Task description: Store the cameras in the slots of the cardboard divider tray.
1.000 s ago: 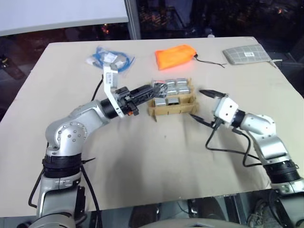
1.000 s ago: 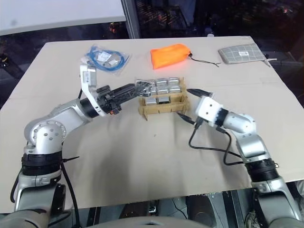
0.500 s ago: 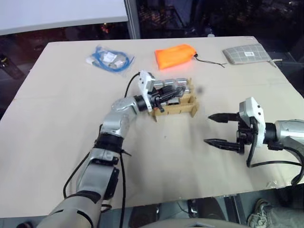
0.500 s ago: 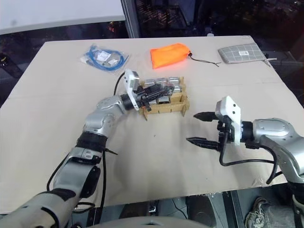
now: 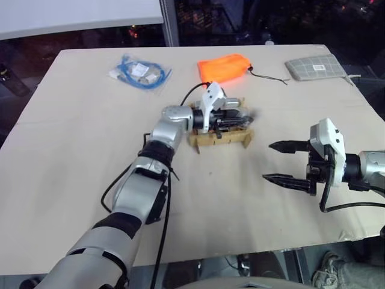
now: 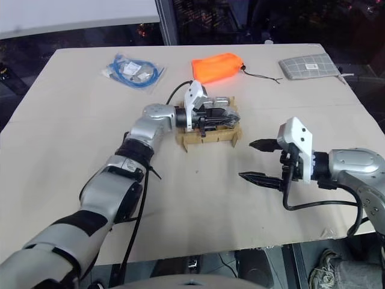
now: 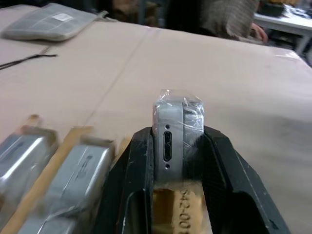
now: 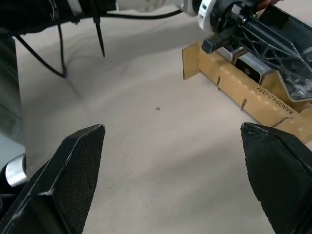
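The cardboard divider tray (image 5: pixel 219 139) stands mid-table, and several silver cameras (image 7: pixel 80 170) sit in its slots. My left gripper (image 5: pixel 243 118) reaches across the top of the tray, pointing right. It is shut on a plastic-wrapped silver camera (image 7: pixel 178 114), which stands on edge between the black fingers (image 7: pixel 139 165) above the tray's right end. To the right of the tray, apart from it, my right gripper (image 5: pixel 268 161) hangs open over bare table. Nothing is between its fingertips (image 8: pixel 80 156).
At the back of the table lie an orange fabric bag (image 5: pixel 224 66), a grey checked pouch (image 5: pixel 316 66) at the far right, and a packet of blue cable (image 5: pixel 139 73) at the left. The table's front edge runs just below my right arm.
My left gripper has carried the camera rightward from the tray's left side to over its right end. My right gripper drew back from the tray and stays open.
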